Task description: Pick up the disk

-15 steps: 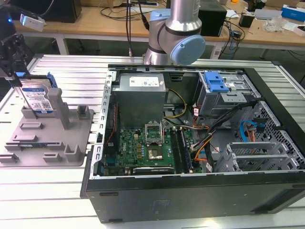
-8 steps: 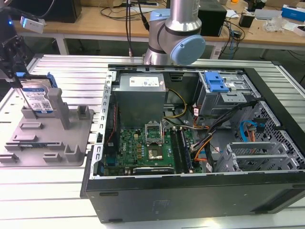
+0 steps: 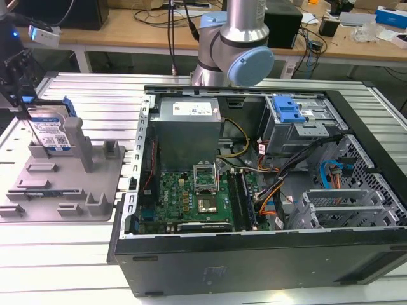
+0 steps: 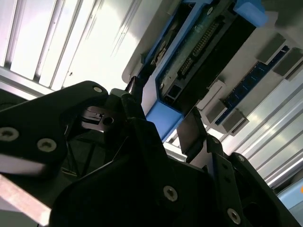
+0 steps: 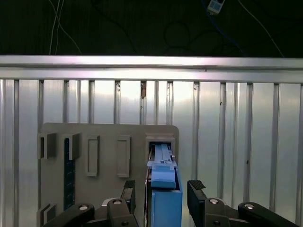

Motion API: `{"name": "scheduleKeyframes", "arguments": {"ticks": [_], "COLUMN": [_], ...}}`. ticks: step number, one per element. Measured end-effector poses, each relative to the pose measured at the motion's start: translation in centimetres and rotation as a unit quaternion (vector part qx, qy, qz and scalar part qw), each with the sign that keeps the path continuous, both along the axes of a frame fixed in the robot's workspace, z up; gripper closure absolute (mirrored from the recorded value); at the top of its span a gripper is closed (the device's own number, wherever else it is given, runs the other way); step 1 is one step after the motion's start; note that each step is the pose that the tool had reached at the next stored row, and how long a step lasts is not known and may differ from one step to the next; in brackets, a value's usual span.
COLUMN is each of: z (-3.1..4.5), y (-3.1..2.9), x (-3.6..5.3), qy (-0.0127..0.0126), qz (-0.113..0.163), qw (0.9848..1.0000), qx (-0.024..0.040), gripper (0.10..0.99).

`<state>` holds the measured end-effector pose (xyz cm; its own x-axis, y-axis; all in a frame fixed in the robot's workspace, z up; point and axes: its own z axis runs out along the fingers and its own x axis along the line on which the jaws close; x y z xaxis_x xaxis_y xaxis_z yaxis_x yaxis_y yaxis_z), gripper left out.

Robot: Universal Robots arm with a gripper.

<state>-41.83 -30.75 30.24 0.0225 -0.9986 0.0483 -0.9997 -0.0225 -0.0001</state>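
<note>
- The gripper [image 5: 162,188] points down, its fingers [image 5: 196,191] straddling the disk's [image 5: 161,158] blue edge, with a narrow gap on each side in the first wrist view.
- The disk [image 3: 52,132] stands upright in a slot of the grey fixture [image 3: 70,184].
- In the exterior view the gripper [image 3: 22,95] hangs at the far left, above the disk.
- The arm's base [image 3: 232,44] rises behind the open case [image 3: 254,190].
</note>
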Motion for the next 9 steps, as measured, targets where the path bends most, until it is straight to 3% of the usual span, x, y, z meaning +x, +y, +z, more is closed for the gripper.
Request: {"name": "scheduleKeyframes", "arguments": {"ticks": [9], "z": [-0.24], "y": [-0.03], "x": [0.0], "qy": [0.0], "qz": [0.0], "qw": [1.0], "qx": [0.0], "gripper": [0.545]}}
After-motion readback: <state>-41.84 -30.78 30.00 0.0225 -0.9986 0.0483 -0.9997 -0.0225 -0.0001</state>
